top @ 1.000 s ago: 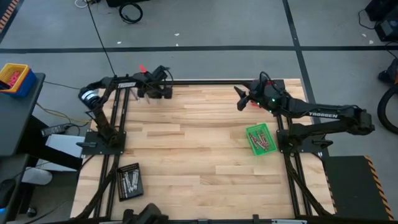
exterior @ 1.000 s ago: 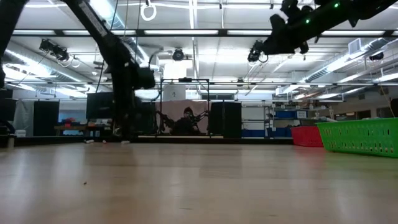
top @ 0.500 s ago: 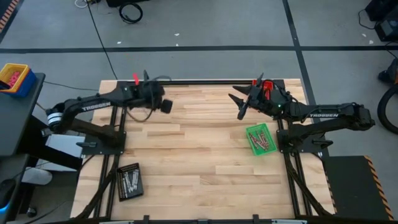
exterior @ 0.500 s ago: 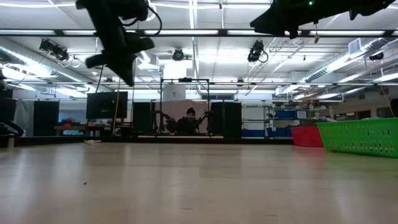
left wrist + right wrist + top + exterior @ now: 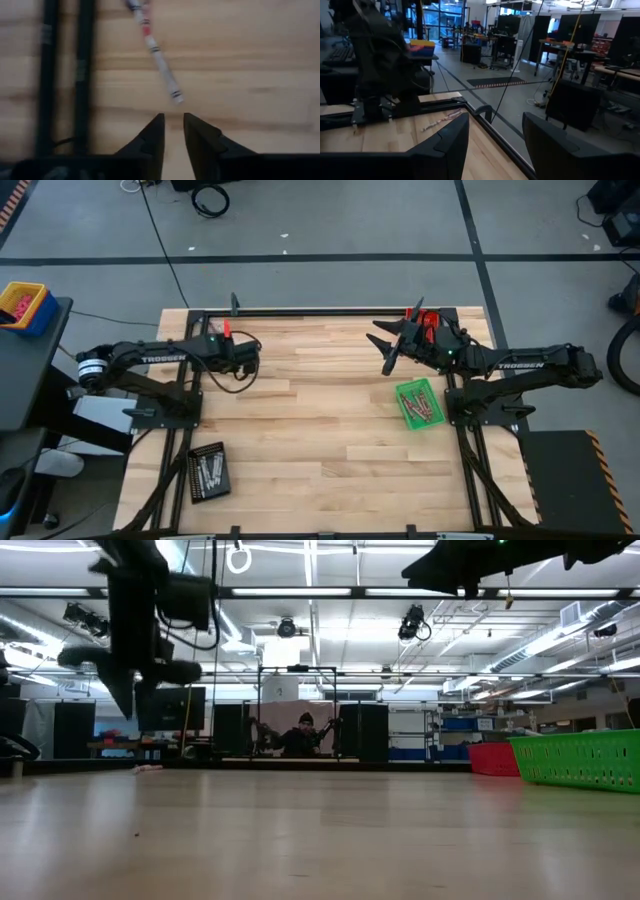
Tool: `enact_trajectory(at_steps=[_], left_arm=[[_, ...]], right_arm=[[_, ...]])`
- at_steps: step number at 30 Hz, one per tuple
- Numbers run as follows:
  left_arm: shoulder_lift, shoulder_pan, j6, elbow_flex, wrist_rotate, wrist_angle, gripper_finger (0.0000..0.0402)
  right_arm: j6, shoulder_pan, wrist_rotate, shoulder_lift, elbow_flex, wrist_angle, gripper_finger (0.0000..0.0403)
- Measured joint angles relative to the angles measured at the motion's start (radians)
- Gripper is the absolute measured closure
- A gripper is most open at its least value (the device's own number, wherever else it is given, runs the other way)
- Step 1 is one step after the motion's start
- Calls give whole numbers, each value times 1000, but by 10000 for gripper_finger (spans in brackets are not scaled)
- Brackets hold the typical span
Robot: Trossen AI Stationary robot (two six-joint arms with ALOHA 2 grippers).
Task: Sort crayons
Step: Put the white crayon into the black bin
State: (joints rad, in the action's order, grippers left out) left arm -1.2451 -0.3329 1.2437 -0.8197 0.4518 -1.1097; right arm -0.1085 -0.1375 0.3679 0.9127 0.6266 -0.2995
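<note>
The left gripper (image 5: 173,131) hangs over the far left part of the wooden worktop (image 5: 320,440), just inside the black frame rail (image 5: 330,310) that runs along the far edge. Its two dark fingers (image 5: 152,137) stand a narrow gap apart with nothing between them. Just beyond their tips several pale and reddish crayons lie in a slanted line on the wood, free of the fingers; the line's far end runs out of the left wrist view. The right gripper (image 5: 385,345) is held above the far right part of the worktop, well above the surface, its fingers (image 5: 447,140) spread wide and empty. Behind it, at the far right corner, sits a red tray (image 5: 428,320), partly hidden by the arm. Nearer, by the right arm's base, a green tray (image 5: 418,402) holds a small heap of reddish-brown and pale crayons (image 5: 420,406). At the near left of the worktop a black tray (image 5: 208,470) holds several pale crayons laid side by side. In the right wrist view a line of several pale and reddish crayons lies on the wood close to the far edge, beside the left arm's base. In the low view a person (image 5: 303,732) sits in the room well beyond the worktop.
</note>
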Motion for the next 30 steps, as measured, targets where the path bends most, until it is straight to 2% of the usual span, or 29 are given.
enact_trajectory(at_steps=[4, 7, 14, 18, 25, 30], left_arm=[[-1, -46, -37, 129, 43, 323, 279], [-1, -76, -38, 206, 70, 439, 262], [-1, -52, 166, 357, 220, 505, 260], [-1, -7, 178, 405, 319, 617, 260], [-29, 12, 209, 424, 359, 688, 260], [-142, 12, 295, 424, 366, 709, 260]], right_arm=[[0, 0, 0, 0, 0, -15, 214], [-1, 0, 0, 0, 0, -14, 214], [-18, 0, 1, 0, 0, -14, 214], [-18, 0, 4, 0, 0, -14, 214], [-15, 0, 4, 0, 0, -13, 214], [-15, 0, 5, 0, 0, -13, 214]])
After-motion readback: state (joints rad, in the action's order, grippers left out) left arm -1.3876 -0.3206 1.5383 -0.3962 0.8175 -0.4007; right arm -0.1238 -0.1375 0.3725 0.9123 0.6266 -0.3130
